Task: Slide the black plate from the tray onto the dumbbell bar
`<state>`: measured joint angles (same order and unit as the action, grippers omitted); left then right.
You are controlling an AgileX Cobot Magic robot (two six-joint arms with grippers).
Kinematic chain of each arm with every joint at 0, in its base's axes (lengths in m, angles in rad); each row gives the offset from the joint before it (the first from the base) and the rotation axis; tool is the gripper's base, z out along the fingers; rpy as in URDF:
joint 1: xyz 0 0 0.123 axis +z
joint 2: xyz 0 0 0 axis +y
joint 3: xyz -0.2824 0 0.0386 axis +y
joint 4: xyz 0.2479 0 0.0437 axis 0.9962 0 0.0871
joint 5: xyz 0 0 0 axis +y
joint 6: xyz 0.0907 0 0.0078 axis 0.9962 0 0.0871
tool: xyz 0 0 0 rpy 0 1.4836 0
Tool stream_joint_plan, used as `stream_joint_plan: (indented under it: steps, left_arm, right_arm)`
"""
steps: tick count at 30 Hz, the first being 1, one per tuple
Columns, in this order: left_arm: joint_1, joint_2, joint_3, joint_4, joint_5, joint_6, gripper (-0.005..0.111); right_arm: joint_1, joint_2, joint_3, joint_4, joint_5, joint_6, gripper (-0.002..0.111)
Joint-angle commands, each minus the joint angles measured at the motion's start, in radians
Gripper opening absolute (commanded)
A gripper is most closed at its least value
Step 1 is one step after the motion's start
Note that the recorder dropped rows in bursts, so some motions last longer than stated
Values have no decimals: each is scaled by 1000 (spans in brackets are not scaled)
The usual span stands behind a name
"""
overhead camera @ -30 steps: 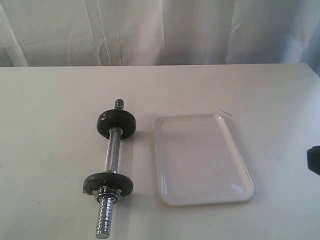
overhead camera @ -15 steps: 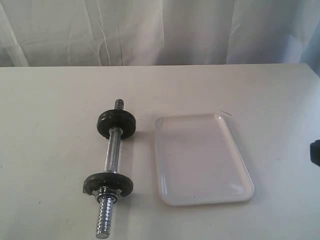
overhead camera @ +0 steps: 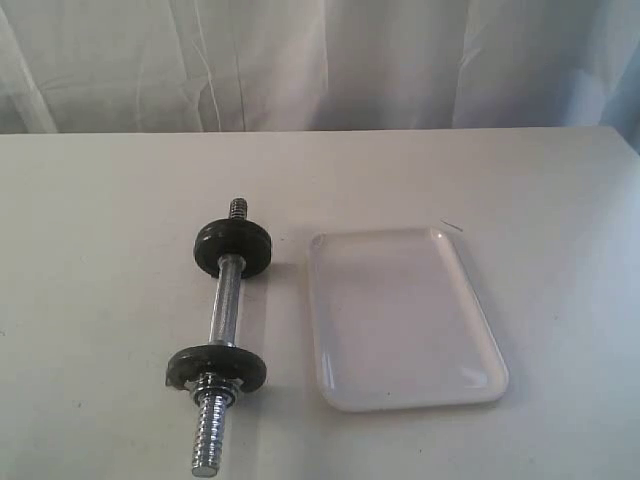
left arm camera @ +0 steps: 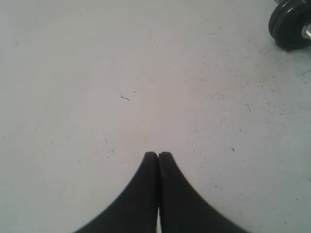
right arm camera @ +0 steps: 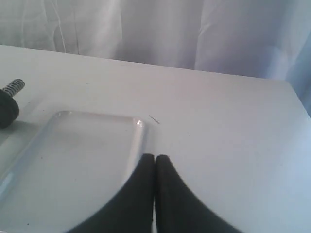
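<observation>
Left end effector [left arm camera: 158,154] and right end effector [right arm camera: 155,156] are closed.

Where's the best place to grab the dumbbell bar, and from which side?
Probably the smooth chrome middle of the dumbbell bar, between its black discs, coming straight down with the jaws closing across the rod. It lies flat on the table, and that bare stretch is the longest clear part.

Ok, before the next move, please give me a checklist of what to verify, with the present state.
1. Tray free of any plate: ok.
2. Dumbbell bar lies beside tray, not touching: ok.
3. Near black plate and far black plate sit on the bar: ok.
4. Left claw shut, holding nothing: ok.
5. Right claw shut, holding nothing: ok.
6. Plates locked against sliding: cannot tell.
</observation>
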<state>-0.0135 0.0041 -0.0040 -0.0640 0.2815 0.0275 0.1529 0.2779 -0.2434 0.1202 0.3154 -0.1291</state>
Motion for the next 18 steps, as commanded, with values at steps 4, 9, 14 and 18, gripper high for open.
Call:
stream_joint_plan:
  steps: [4,9,14,18]
  left_arm:
    - [1,-4,4,-17,0,-1,0]
    - [1,-4,4,-17,0,-1,0]
    - [1,-4,4,-17,0,-1,0]
    - [1,-4,4,-17,0,-1,0]
  right_arm:
    - [6,-64,149,-54,-79,100,0]
    - [6,-86,222,-54,-85,110,0]
    - [6,-86,243,-57,-96,110,0]
    - [6,-86,243,-76,-85,110,0]
